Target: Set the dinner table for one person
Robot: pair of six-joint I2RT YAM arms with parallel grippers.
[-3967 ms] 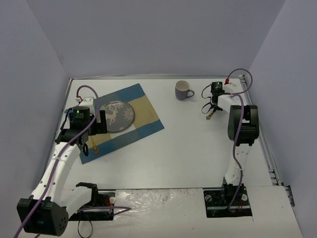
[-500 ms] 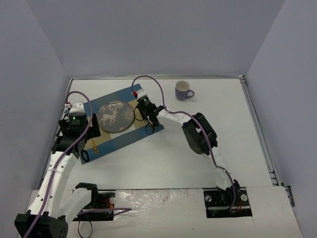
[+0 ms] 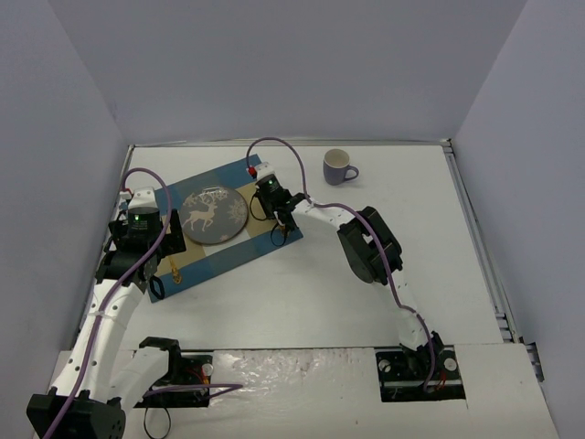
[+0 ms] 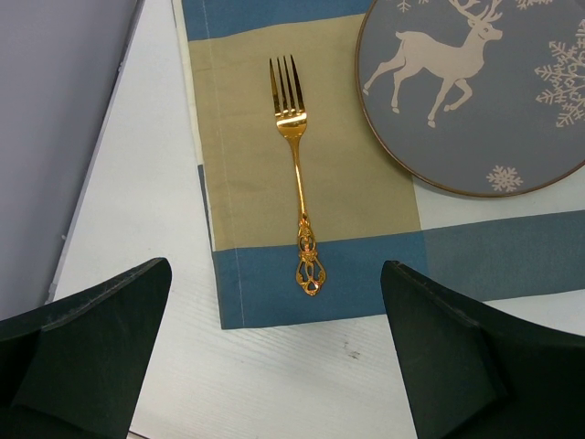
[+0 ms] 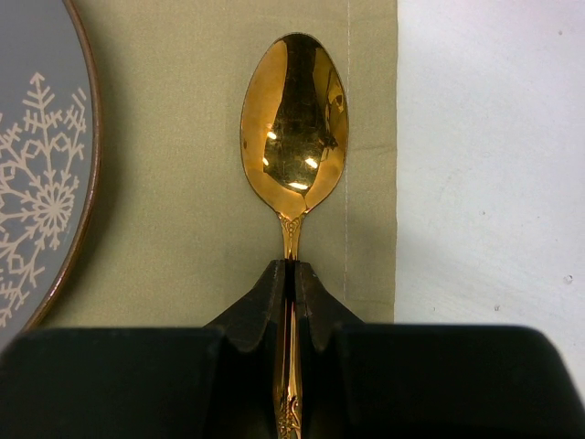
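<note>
Swung across from the mug, right end effector grips the gold spoon over the placemat, release due next.

Plate between fork and spoon

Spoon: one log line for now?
right gripper: shut on spoon | spoon: over placemat, beside plate | left gripper: open, above fork

Gold fork and spoon, blue-and-tan placemat, grey reindeer plate, white dinner table.
</note>
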